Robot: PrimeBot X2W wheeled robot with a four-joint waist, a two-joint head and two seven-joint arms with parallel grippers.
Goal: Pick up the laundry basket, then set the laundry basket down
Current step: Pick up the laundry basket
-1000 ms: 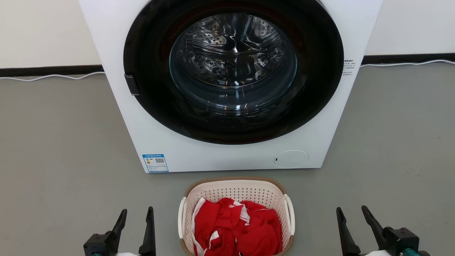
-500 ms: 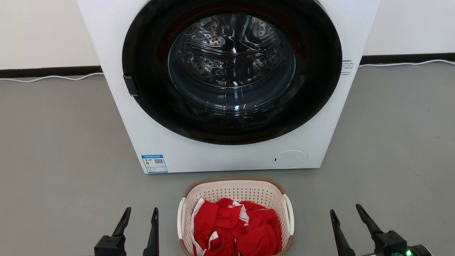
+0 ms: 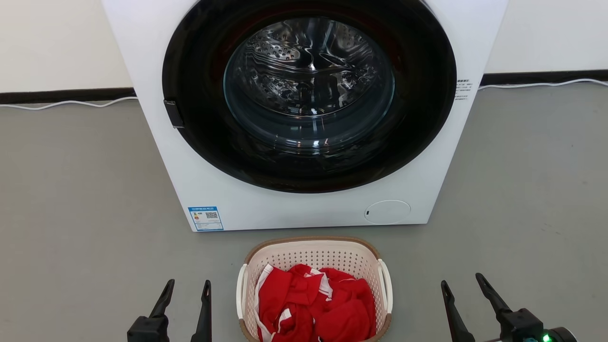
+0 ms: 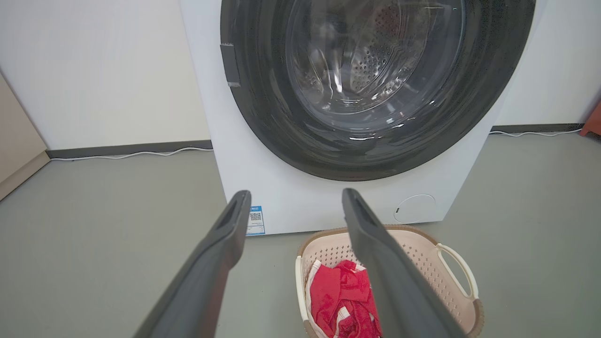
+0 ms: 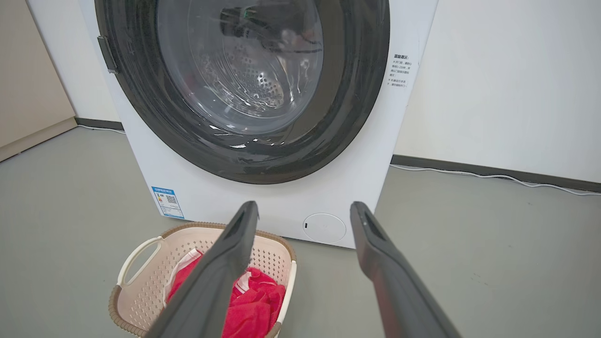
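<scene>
Though cropped at the frame's top, washing machine [image 3: 304, 211]: white, round dark glass door, upper centre of the head view.
Laundry basket [image 3: 313, 256]: on the grey floor [image 3: 85, 213], bottom centre, just before the machine, between both claws, touched by neither.
Red clothes [image 3: 318, 308]: heaped inside the basket.
Left claw [image 3: 188, 285]: lower left, fingers spread, empty.
Right claw [image 3: 461, 281]: lower right, fingers spread, empty.

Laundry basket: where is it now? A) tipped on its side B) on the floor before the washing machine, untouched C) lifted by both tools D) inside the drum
B: the laundry basket sits upright on the floor before the washing machine, with the left tool and right tool open, clear of its handles.
</scene>
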